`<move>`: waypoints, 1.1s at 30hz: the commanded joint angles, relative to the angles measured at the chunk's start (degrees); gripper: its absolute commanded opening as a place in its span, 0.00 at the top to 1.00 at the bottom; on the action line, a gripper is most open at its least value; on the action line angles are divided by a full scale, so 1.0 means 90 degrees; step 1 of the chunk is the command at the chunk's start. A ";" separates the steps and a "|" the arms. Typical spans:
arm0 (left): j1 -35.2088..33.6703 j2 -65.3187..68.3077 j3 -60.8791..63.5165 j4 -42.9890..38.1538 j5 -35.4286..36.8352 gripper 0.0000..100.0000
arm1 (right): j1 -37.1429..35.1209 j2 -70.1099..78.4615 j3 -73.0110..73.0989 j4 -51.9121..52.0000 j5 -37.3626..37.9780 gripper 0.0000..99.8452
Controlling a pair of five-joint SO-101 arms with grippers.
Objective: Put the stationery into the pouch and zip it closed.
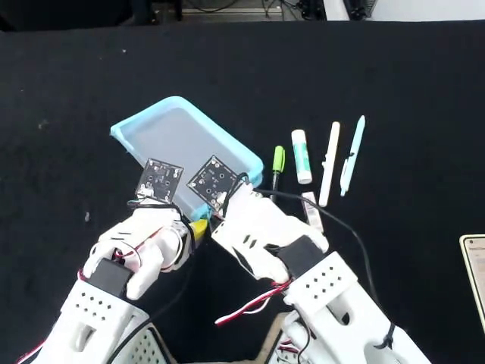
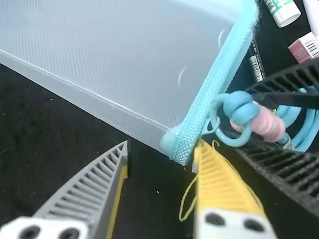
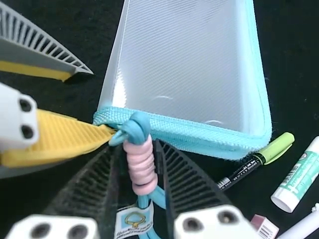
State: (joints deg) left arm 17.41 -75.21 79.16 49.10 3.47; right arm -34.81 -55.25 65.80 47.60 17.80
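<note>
gripping the zipper pull (image 3: 140,167), the right end effector (image 3: 137,148) is clenching its two black ribbed fingers (image 3: 184,184) on a coil of pink rings threaded on a knotted sky-blue cord. the pull is hanging at the corner of the pouch (image 3: 189,64), a flat rectangular case of translucent frosted plastic with a fine ribbed grain, edged in woven sky-blue tape. the left end effector (image 2: 162,147) is standing released just beside it. its one grey ribbed finger (image 2: 97,186) and one yellow ribbed finger (image 2: 222,191) are spread apart, with that same pouch corner sitting between their tips and the yellow tip meeting the blue tape. the pouch is lying flat and slanted on the black tabletop (image 1: 76,91), in front of both arms. five pieces of stationery are lying outside it on the tabletop, to its right: one marker (image 1: 277,168) with a lime-green cap and dark barrel, nearest the pouch; one stubby glue stick (image 1: 301,156), white with a green band; one slim white pen (image 1: 329,164); one slim pale blue pen (image 1: 352,154); and one small blocky eraser (image 1: 311,210) close to the right arm. the four longer pieces are lying roughly parallel, apart from each other. one phone with a pale screen (image 1: 474,277) is showing at the tabletop's right edge.
</note>
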 commanded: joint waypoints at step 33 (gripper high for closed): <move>-0.2281 -0.0049 -0.2603 0.0879 0.1182 0.97 | 0.0215 -0.2496 -0.0845 0.1846 0.0068 0.99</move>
State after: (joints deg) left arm -1.14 -75.12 65.80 51.30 13.41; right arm -34.90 -76.44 65.01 61.32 17.71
